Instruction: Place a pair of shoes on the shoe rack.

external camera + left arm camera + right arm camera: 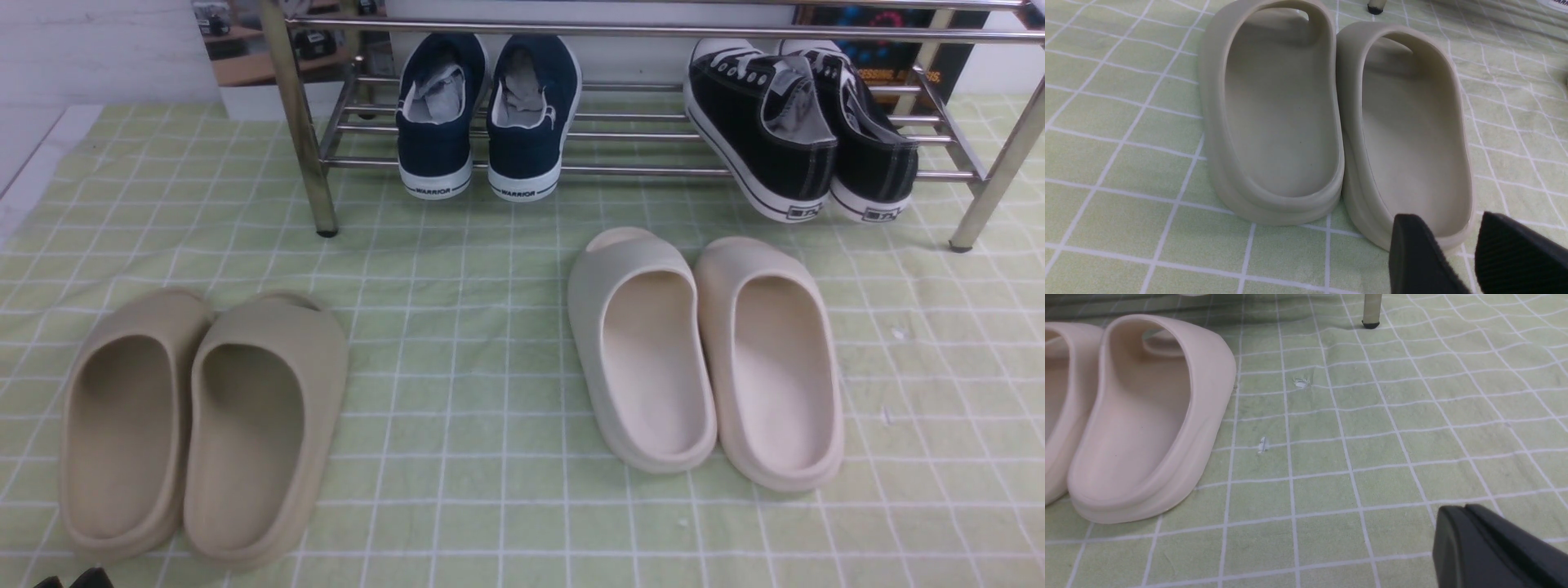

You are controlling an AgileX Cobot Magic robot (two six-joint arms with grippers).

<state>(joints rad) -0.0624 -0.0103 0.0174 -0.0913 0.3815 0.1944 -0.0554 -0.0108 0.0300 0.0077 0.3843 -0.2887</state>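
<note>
The pair of shoes (775, 139), black canvas sneakers with white laces, sits on the right of the lower tier of the chrome shoe rack (629, 170). Their heels lean out over the front rod. Both grippers are far from them, low over the cloth. In the left wrist view my left gripper (1449, 220) stands open at the heel of a beige slide (1412, 134), holding nothing. Its tips just show at the bottom of the front view (73, 578). My right gripper (1466, 512) is shut and empty over bare cloth, out of the front view.
Navy sneakers (486, 114) stand on the rack's left half. A beige pair of slides (204, 425) lies front left, a cream pair (706, 351) centre right, also in the right wrist view (1139, 424). Green checked cloth (457, 327) covers the table top. A rack leg (1371, 310) stands beyond.
</note>
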